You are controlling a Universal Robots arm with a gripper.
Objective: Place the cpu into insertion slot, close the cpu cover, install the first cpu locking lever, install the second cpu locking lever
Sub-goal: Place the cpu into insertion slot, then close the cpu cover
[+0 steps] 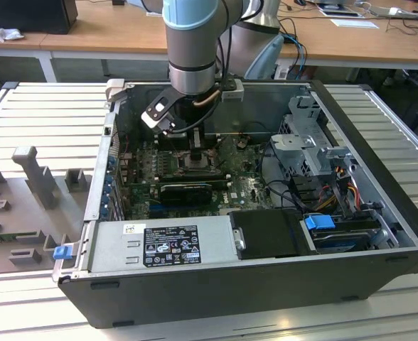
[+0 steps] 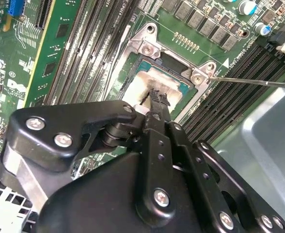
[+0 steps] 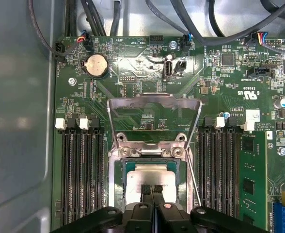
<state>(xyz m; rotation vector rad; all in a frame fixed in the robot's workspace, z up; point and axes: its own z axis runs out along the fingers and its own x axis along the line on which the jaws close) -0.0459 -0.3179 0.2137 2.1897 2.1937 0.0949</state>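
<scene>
Wooden desks point(image 1: 88, 32) run along the far side of the room, and nearer stands a ribbed metal table point(image 1: 38, 114) carrying an open computer case point(image 1: 365, 277) that lies on its side. In the exterior view a grey power supply point(image 1: 159, 241) runs along the case's near wall. A memory module stands just beyond it on the green board. The robot arm reaches down into the case toward the exterior view's left, with the gripper point(image 1: 197, 158) low over the board, just beyond the module.

In the first wrist view the chip point(image 3: 150, 174) lies flat inside the socket point(image 3: 128, 180), pale metal face up, with a narrow band of the socket showing around it. The gripper point(image 3: 151, 188) has its two black fingertips drawn together with nothing seen between them. They rest on the chip's face near its middle. The second wrist view shows the same contact: the gripper point(image 2: 157, 97) is down on the chip point(image 2: 141, 83), which sits within the socket point(image 2: 181, 88).

The cover point(image 3: 154, 100) stands open, swung away from the socket. Its window shows the board behind it, and one edge meets the socket beside two screws. A thin metal lever point(image 3: 193, 177) runs along one side of the socket, and it shows as a bright rod point(image 2: 254, 81) in the second wrist view. Long black memory slots point(image 3: 82, 174) flank the socket on both sides. A coin battery point(image 3: 97, 64) sits beyond the open cover.
</scene>
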